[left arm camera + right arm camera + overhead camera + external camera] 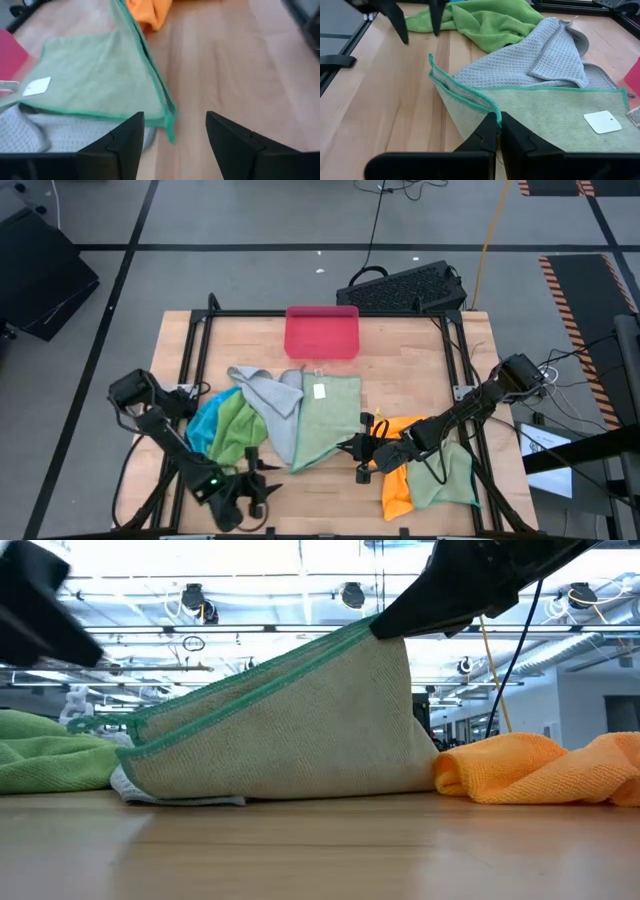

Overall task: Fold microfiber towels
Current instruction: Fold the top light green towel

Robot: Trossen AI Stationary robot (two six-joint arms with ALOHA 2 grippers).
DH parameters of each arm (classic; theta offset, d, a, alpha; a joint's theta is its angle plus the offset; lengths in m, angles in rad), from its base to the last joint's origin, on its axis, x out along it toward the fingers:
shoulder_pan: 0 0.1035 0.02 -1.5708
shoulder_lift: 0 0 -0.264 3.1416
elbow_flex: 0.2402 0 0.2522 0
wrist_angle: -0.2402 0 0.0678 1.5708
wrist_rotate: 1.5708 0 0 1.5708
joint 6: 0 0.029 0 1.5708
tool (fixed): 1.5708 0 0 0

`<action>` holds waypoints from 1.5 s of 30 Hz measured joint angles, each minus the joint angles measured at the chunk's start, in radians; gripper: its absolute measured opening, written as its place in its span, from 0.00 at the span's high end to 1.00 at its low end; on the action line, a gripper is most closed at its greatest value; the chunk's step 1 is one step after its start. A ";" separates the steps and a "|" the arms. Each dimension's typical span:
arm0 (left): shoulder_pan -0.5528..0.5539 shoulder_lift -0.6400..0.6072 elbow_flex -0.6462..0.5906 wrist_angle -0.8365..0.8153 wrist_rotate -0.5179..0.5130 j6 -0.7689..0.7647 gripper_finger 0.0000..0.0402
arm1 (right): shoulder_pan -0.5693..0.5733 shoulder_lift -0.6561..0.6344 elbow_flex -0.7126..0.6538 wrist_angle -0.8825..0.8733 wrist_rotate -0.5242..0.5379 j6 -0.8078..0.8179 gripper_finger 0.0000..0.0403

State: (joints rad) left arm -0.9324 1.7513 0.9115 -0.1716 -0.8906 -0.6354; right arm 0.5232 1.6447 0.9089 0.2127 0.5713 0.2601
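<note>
A pale green microfiber towel (322, 420) with a dark green hem lies mid-table over a grey towel (268, 392). One of its near corners is raised by my right gripper (498, 131), which is shut on it. In the low view the towel (290, 725) slopes up like a tent to that gripper (412, 618). My left gripper (265, 478) hovers open near the table's front left. Its fingers (127, 137) stand just short of the towel's near edge (167, 117) and touch nothing. Blue (203, 425) and bright green (236, 430) towels lie at the left, orange (398, 475) and green (447, 477) ones at the right. My right gripper pinches the pale green towel's hemmed corner (493, 114) between its two fingers, coming from the table's right and slanting down. Two hemmed edges run side by side toward the fingers. The corner is lifted clear, and the rest of the cloth (200, 780) slopes down to the table.
A pink-red tray (322, 332) stands at the far middle of the table. A black frame (190, 370) runs along the table's sides. Bare wood (320, 495) shows at the near middle between the two grippers. A black case with a handle lies beyond the far edge.
</note>
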 joint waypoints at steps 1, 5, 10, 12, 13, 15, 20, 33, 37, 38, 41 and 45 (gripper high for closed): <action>-0.019 -0.002 0.000 -0.022 -0.034 -0.026 0.47 | -0.002 0.000 0.000 0.000 0.000 -0.003 0.99; -0.076 -0.004 -0.007 -0.059 -0.190 -0.141 0.49 | -0.012 0.000 0.000 0.000 0.000 -0.010 0.99; -0.090 -0.004 -0.039 -0.054 -0.225 -0.249 0.51 | -0.013 0.000 0.000 0.000 0.000 -0.009 0.99; -0.088 -0.004 -0.042 -0.052 -0.213 -0.265 0.51 | -0.013 0.000 0.000 0.000 0.000 -0.010 0.99; -0.089 -0.004 -0.042 -0.049 -0.208 -0.265 0.50 | -0.013 0.000 0.000 -0.001 0.000 -0.010 0.99; -0.098 -0.004 -0.042 -0.039 -0.196 -0.253 0.47 | -0.013 0.000 0.000 -0.002 0.000 -0.010 0.99; -0.119 -0.004 -0.042 -0.080 -0.182 -0.267 0.33 | -0.011 0.001 0.000 -0.009 -0.002 -0.008 0.99; -0.099 0.161 -0.042 0.333 -0.231 0.163 0.29 | -0.011 -0.002 0.000 -0.015 -0.053 0.035 0.99; -0.053 0.235 -0.042 0.487 -0.286 0.338 0.29 | -0.021 -0.003 0.000 -0.016 -0.048 0.028 0.99; -0.037 0.251 -0.042 0.504 -0.285 0.357 0.28 | -0.025 -0.007 0.000 -0.019 -0.048 0.021 0.99; 0.006 0.294 -0.042 0.545 -0.277 0.402 0.26 | -0.033 -0.013 0.001 -0.017 -0.048 0.018 0.99; 0.045 0.310 -0.037 0.548 -0.291 0.414 0.25 | -0.036 -0.022 0.001 -0.022 -0.048 0.016 0.99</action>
State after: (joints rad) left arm -0.8877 2.0617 0.8750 0.3763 -1.1811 -0.2217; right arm 0.4874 1.6230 0.9096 0.1907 0.5230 0.2756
